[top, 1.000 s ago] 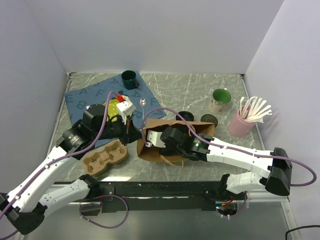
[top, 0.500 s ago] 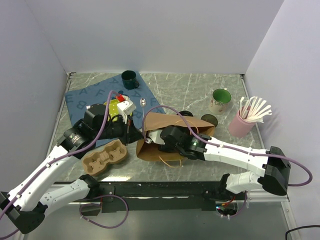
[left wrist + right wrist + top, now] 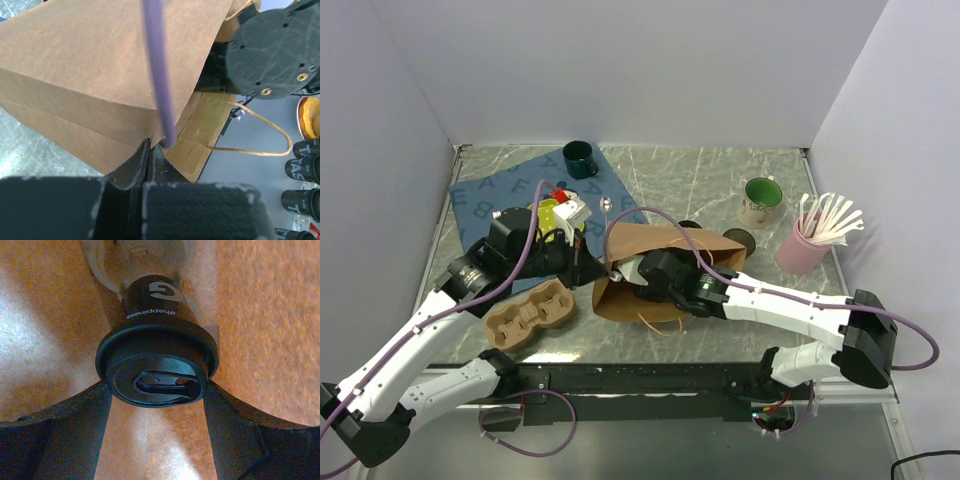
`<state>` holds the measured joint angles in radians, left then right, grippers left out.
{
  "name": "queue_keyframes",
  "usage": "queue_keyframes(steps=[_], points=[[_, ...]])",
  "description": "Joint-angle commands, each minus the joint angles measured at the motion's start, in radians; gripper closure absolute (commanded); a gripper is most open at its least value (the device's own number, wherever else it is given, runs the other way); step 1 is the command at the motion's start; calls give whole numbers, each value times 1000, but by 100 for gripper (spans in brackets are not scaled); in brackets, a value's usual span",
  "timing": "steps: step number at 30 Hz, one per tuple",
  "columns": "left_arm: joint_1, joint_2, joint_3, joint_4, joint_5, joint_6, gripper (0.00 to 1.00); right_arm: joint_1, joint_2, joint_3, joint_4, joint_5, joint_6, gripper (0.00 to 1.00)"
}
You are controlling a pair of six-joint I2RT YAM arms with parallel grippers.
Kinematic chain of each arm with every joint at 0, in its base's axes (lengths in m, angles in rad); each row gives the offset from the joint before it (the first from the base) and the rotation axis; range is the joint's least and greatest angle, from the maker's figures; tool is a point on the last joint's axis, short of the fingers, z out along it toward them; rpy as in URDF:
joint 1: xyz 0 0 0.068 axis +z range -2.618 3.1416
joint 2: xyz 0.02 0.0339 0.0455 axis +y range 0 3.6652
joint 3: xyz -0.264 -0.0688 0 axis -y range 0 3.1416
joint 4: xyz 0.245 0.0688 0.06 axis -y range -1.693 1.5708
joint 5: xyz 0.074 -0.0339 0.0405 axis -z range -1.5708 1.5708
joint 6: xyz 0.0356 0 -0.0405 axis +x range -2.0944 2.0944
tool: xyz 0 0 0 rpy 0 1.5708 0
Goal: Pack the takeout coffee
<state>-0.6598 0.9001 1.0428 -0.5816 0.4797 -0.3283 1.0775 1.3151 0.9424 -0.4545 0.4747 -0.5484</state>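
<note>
The brown paper bag (image 3: 665,250) stands upright in the middle of the table, its mouth up. My left gripper (image 3: 593,268) is shut on the rim of the bag's mouth, as the left wrist view (image 3: 150,146) shows against the brown paper bag (image 3: 95,65). My right wrist (image 3: 667,274) reaches into the bag, and its fingers are hidden there in the top view. In the right wrist view the right gripper (image 3: 157,395) is shut on the takeout coffee (image 3: 156,365), a dark cup with a black lid, with brown paper all around.
A cardboard cup carrier (image 3: 530,315) lies left of the bag. A dark green mug (image 3: 579,158) stands on a blue cloth (image 3: 500,195) at the back left. A white mug with green inside (image 3: 761,202) and a pink cup of sticks (image 3: 802,248) stand at the right.
My right wrist has moved only a little in the bag. The left arm has hardly moved.
</note>
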Motion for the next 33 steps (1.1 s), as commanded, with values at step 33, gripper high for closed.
queue_keyframes(steps=[33], points=[[-6,-141,-62,166,31,189,99,79,-290,-7,-256,-139,13,53]])
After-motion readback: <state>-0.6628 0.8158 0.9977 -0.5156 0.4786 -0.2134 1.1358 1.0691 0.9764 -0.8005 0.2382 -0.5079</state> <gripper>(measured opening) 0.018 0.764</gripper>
